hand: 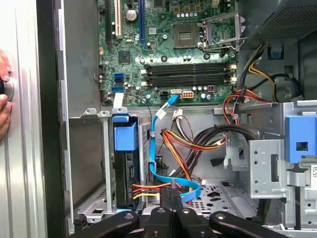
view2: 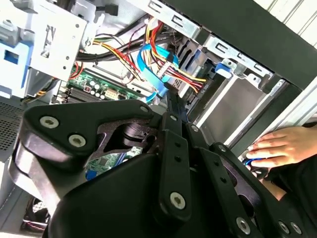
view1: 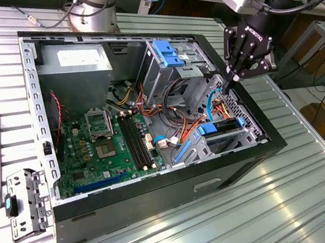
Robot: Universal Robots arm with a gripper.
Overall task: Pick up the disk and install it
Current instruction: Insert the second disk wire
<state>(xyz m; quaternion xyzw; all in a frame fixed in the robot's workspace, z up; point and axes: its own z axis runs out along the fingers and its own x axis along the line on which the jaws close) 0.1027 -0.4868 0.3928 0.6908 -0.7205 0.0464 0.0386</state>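
Starting at the pincer, what is its state?
– Pincer [view1: 233, 78]: fingers drawn narrow, tips together, blue cable gripped. Tips are down among the cables [hand: 171, 173] at the bay edge.

And the disk?
– Disk [view1: 227, 128] stands on edge in its bay, at 6 o'clock of the pincer in the exterior view, its blue rail uppermost.

Surroundings?
– Open computer case [view1: 272, 144]. Motherboard [view1: 108, 143] lies at 8 o'clock of the disk. In the second wrist view, a person's hand [view2: 282, 146] rests outside the case wall.
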